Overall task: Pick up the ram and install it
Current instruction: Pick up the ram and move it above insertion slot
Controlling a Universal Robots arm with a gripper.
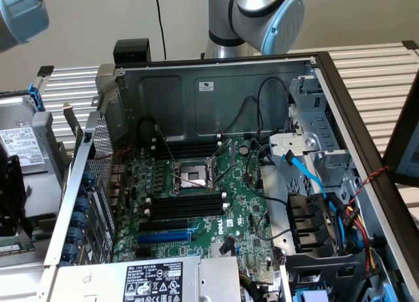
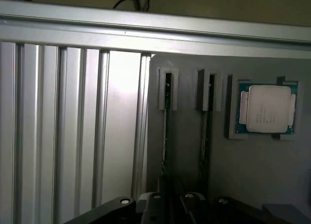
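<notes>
Ribbed aluminium tabletop point(image 2: 116, 136) runs beside a grey holder tray point(image 2: 185, 136). Directly ahead of the claw point(image 2: 171, 203), the ram point(image 2: 167, 117) stands on edge in a tray groove. A second stick point(image 2: 208, 122) sits in the next groove, with a processor point(image 2: 266, 109) beyond it. Whether the claw is spread or pressed together I cannot tell. Picking well likely means centring on one stick's middle, squaring to the groove, and coming straight down so neither the neighbour nor the groove walls get clipped.

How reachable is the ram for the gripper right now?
Probably yes: the ram stands edge-up in an open slot of the gray holder, nothing covering it, and the gripper hangs in line with it.
</notes>
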